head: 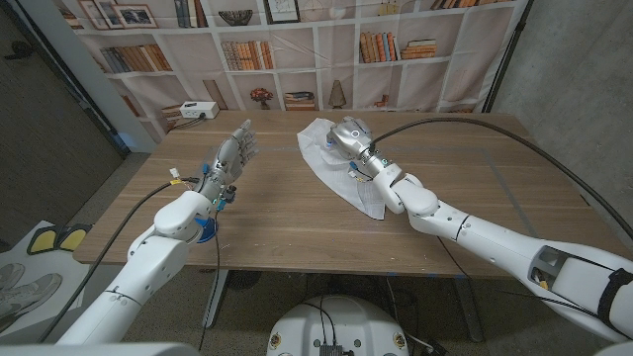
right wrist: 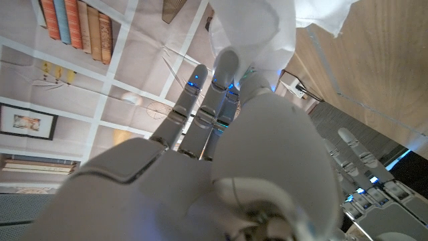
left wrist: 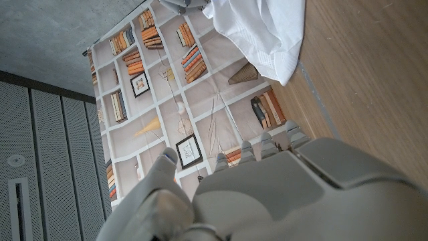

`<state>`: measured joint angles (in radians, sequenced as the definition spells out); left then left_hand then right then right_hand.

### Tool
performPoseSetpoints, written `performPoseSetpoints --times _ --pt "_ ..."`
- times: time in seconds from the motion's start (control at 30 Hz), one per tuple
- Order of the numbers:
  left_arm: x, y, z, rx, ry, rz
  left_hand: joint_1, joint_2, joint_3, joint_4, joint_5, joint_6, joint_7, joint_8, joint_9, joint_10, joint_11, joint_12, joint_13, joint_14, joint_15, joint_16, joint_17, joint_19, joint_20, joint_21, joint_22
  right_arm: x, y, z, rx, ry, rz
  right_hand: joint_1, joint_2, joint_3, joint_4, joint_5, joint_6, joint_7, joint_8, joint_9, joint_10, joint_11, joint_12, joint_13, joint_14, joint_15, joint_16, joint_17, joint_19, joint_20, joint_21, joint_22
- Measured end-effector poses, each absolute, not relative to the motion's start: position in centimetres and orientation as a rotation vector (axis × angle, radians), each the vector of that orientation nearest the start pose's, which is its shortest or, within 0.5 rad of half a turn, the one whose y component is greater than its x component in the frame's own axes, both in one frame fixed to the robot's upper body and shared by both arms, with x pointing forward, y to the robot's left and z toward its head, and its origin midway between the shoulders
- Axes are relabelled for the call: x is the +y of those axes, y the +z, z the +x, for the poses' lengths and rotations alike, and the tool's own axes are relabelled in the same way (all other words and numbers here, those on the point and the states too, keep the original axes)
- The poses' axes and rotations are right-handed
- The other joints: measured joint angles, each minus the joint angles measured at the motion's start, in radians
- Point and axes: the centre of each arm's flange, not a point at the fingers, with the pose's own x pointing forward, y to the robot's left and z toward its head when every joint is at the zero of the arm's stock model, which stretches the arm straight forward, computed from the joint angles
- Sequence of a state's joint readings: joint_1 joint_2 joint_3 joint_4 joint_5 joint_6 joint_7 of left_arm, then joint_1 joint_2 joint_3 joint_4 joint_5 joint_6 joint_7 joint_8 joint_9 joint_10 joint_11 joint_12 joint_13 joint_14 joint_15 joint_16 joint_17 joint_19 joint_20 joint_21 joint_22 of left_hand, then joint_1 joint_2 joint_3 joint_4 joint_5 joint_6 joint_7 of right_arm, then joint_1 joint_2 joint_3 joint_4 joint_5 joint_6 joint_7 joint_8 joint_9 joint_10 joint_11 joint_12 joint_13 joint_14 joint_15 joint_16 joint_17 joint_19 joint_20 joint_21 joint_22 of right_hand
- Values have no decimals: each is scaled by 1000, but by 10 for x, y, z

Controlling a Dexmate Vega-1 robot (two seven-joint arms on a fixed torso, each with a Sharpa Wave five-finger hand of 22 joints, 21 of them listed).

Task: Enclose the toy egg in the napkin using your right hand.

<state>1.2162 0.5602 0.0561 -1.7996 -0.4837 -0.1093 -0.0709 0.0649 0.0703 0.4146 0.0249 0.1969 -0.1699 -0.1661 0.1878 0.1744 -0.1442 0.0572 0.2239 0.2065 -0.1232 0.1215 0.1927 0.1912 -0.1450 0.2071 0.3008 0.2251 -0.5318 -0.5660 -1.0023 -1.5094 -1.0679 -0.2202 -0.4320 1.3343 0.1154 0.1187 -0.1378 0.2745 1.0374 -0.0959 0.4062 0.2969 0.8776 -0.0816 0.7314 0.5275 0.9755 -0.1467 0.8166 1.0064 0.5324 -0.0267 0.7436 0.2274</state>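
The right hand [head: 348, 136] sits on the crumpled white cloth napkin [head: 331, 163] at the far middle of the wooden surface [head: 297, 213] — fingers [right wrist: 194, 100] closed, most likely gripping the cloth; any toy egg is hidden. The left hand [head: 233, 153] hovers well apart, fingers spread, holding nothing

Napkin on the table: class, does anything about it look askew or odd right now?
Yes. The white napkin is rumpled rather than spread flat, trailing toward the table's front with one end bunched up under the right hand. No toy egg is visible, perhaps covered. The left hand waits apart, fingers spread.
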Motion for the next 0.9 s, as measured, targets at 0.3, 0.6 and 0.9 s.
performPoseSetpoints --times 0.3,0.6,0.9 --pt "310 -31 545 -632 -218 111 0 0 0 0 0 0 0 0 0 0 0 0 0 0 0 0 0 0 0 0 0 -62 -6 607 -1160 -146 -1802 0 0 5 5 -4 -19 -6 -12 -9 12 12 0 -21 0 0 -36 -11 -8 0 8 -5" --pt "310 -31 545 -630 -216 110 0 0 0 0 0 0 0 0 0 0 0 0 0 0 0 0 0 0 0 0 0 -51 -13 610 -1101 -37 -1853 -162 51 2 92 -45 -162 -11 -111 -53 -84 27 -132 -147 -149 37 -306 -216 -76 65 27 -34" --pt "311 -30 548 -628 -213 110 0 0 0 0 0 0 0 0 0 0 0 0 0 0 0 0 0 0 0 0 0 -50 -15 618 -947 107 -1888 -496 -89 -119 221 -11 -345 -9 -200 -79 -414 44 -377 -233 -437 94 -546 -373 -257 148 -43 -45"
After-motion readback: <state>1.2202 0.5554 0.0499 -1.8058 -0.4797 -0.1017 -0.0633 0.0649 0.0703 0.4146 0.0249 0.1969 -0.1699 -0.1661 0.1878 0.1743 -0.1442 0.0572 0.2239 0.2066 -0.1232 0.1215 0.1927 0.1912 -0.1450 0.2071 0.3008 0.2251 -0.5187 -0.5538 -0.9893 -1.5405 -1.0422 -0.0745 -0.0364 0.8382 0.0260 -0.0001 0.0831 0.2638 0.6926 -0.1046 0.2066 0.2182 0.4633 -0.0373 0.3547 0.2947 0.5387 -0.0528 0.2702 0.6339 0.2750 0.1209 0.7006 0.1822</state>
